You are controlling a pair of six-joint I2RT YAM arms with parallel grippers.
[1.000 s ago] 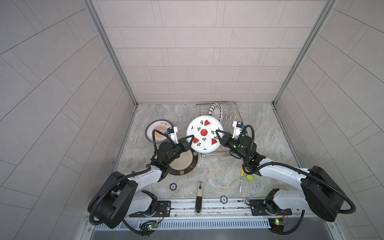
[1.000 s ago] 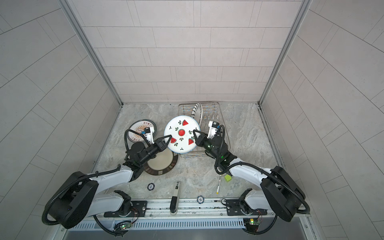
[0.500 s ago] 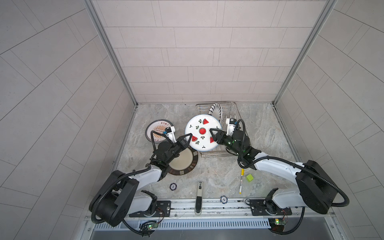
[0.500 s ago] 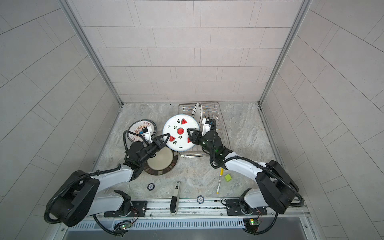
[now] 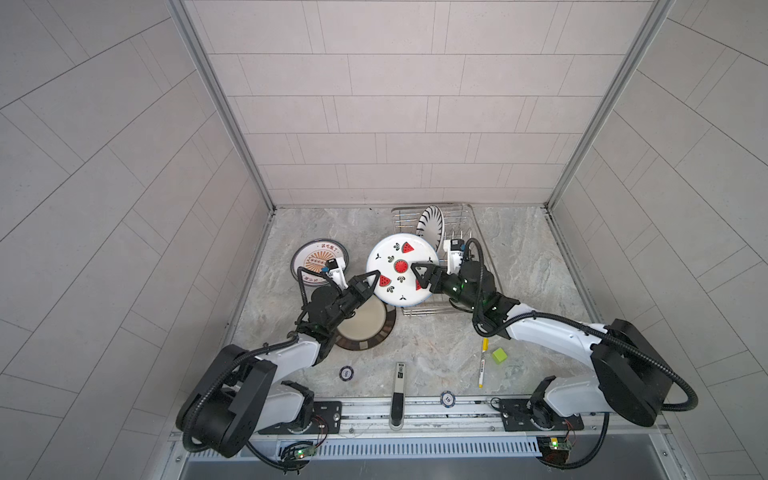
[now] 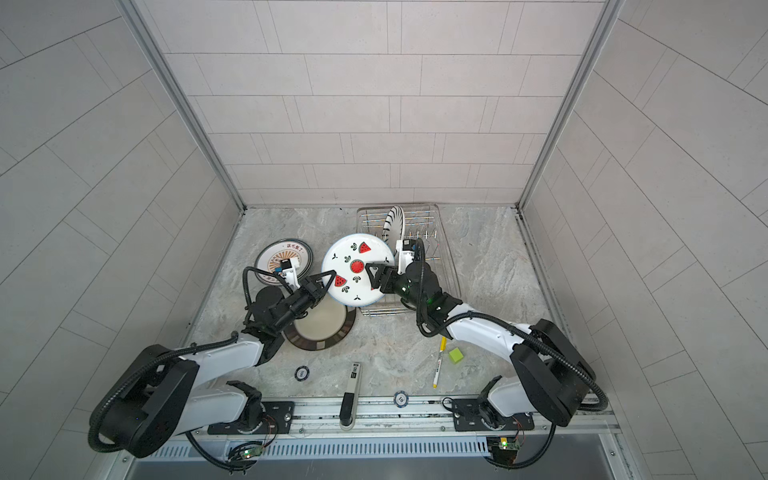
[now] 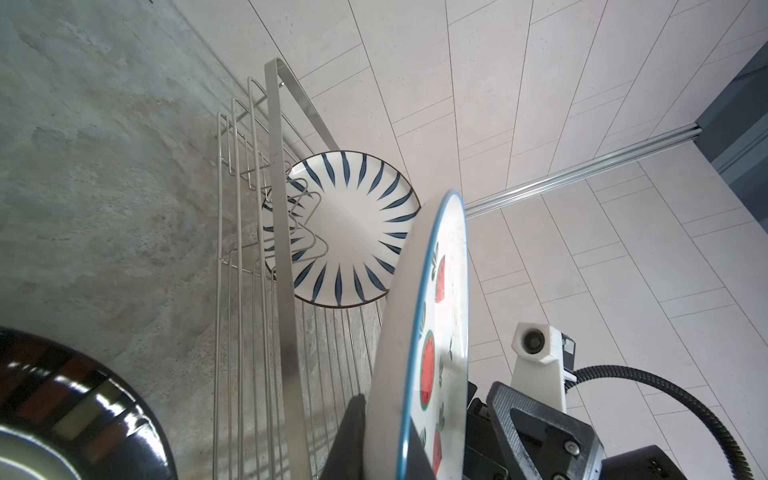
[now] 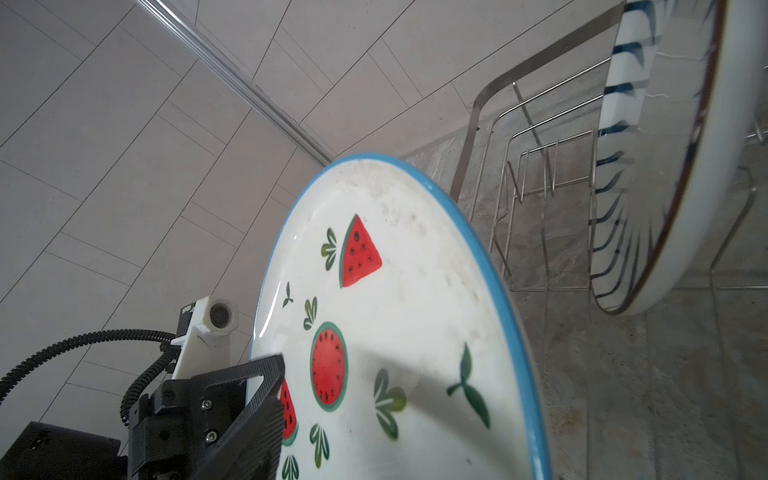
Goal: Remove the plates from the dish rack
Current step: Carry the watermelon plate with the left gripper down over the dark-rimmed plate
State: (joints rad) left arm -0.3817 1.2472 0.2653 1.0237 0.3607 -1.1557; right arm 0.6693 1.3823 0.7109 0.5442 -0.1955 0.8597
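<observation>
Black jaws of the left gripper (image 5: 373, 280) clamp the rim of the watermelon plate (image 5: 401, 266), aloft and tilted just beside the dish rack (image 5: 478, 232). The right gripper (image 5: 422, 277) stands parted at the opposite rim. We would back it clear first, then lower the plate flat. Both arms stretch forward and inward, converging on the plate.

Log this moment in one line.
left end effector: shut on watermelon plate | right end effector: open by it | dish rack: one striped plate standing inside
</observation>
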